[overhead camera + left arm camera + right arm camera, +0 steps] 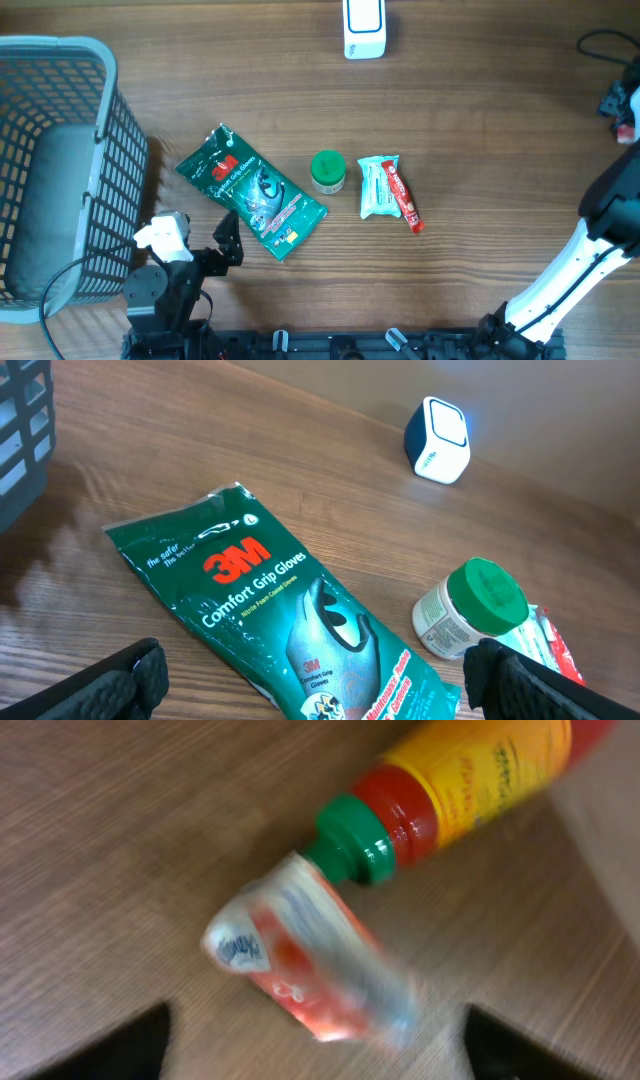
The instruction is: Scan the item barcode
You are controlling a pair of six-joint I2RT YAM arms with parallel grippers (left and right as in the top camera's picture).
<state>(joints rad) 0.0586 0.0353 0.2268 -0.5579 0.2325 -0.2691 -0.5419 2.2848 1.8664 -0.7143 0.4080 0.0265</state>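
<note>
From overhead, the scanner [364, 28] is seen standing at the far edge of the desk [480, 110], about midway along it. A grey basket [100, 60] fills the left end. Near the middle, a green gloves pack [251, 191] is laid flat and slanted. To its right come a green-lidded jar [328, 172], a pale blue pouch [377, 187] and a red stick pack [405, 201] touching the pouch. The left claw [228, 248] is held at the near edge, just beside the pack's near end. The right claw [622, 104] is largely cut off at the right edge, and its state cannot be read in this view. In the left wrist view, both fingers [115, 682] are seen only as dark tips in the bottom corners. They are spread wide, with nothing gripped. The gloves pack lies ahead, its lower end cut off, the jar to its right and the scanner beyond. In the right wrist view, a clear packet [310, 970] with red and blue print is blurred, and its wording cannot be made out. A red bottle [450, 775] with a green cap is cut off at the top. The fingertips [110, 1045] sit in the bottom corners, parted and clear of the packet.
</note>
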